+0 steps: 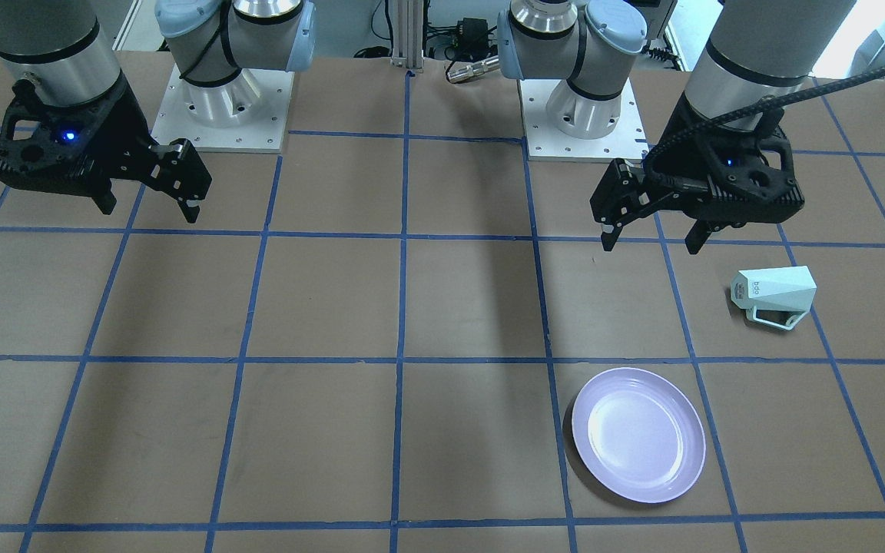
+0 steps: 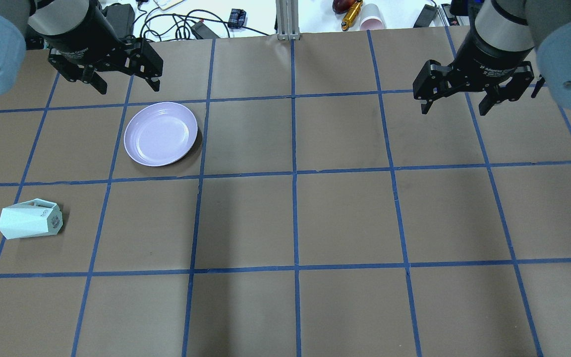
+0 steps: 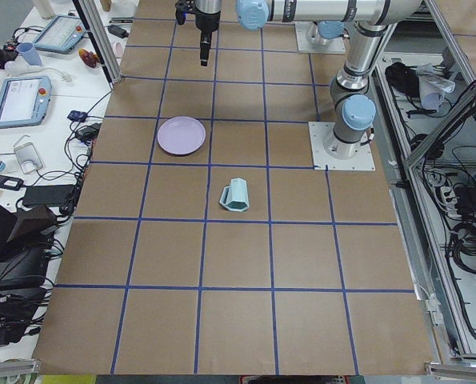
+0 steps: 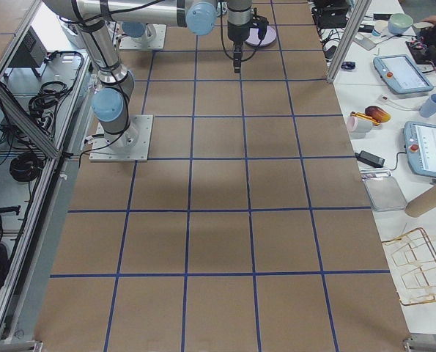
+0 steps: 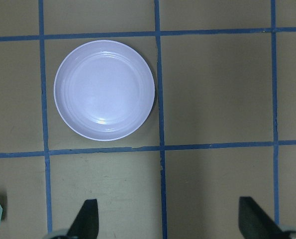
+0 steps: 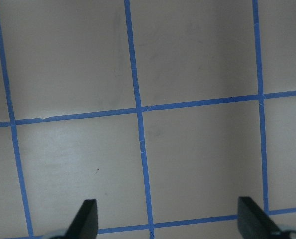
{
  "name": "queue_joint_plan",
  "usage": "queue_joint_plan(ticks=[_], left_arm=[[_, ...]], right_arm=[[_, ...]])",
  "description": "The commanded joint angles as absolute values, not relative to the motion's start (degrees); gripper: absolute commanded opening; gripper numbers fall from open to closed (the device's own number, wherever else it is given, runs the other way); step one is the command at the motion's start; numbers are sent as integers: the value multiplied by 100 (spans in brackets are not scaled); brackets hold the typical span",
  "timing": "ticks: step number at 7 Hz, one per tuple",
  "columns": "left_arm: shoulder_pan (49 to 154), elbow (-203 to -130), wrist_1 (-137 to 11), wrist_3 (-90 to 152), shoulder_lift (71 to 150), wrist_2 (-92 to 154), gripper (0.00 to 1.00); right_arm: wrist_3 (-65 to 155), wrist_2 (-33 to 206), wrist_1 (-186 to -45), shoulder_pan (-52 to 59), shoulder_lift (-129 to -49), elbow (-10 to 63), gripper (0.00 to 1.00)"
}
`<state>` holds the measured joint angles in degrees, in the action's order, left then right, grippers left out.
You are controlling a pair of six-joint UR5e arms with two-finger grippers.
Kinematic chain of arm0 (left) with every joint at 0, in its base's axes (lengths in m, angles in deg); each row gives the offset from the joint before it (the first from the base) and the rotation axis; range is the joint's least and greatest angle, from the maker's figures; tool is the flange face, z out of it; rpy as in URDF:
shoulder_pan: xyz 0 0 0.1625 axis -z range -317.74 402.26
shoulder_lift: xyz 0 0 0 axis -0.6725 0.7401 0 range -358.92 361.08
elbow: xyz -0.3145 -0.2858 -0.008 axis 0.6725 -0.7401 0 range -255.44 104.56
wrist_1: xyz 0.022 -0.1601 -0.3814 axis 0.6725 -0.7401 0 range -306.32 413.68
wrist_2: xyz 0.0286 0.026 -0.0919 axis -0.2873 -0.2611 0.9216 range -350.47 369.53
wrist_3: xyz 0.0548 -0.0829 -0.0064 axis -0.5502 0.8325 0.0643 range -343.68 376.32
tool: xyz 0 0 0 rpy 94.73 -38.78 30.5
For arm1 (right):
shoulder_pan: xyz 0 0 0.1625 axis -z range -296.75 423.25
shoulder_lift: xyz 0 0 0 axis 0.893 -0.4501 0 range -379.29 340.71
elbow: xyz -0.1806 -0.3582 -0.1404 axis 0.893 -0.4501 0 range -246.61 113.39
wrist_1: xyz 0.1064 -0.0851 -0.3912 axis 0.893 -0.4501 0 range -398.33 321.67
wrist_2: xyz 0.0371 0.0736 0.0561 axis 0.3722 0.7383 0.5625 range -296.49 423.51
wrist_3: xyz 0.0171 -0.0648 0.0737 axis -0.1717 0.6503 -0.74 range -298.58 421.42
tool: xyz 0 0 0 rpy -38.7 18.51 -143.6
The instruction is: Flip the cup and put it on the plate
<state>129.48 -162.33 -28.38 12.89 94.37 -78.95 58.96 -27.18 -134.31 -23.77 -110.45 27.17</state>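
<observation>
Step in hand, as a judgement: reaching for the mint-green cup (image 2: 30, 225), on its side on the worktop (image 2: 345, 218), labelled base facing the middle, well apart from the lavender plate (image 2: 160, 134). Left tool (image 2: 128, 88) spread and empty, high near the plate. Right tool (image 2: 454, 110) likewise spread, idle. Best to close across the faceted body, clear of the handle, then turn upright. No obstacle seen between cup and plate. Cables (image 2: 166, 20) only beyond the worktop's edge.

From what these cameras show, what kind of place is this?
Most likely a robotics lab: two arms bolted to a table with a blue tape grid, teach pendants and loose cables on the benches beside it.
</observation>
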Motion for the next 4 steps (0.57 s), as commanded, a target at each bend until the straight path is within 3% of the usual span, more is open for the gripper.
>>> queue_joint_plan(ticks=[1,4], left_arm=[[12945,-16254,-2841,1289,9433,-7889,100],[12945,-16289,-2824,1289,9416,-7827,100]], right_arm=[[5896,-2719,-13431,-2376,-11043,2717,100],[5896,-2719,-13431,-2376,-11052,2717,100]])
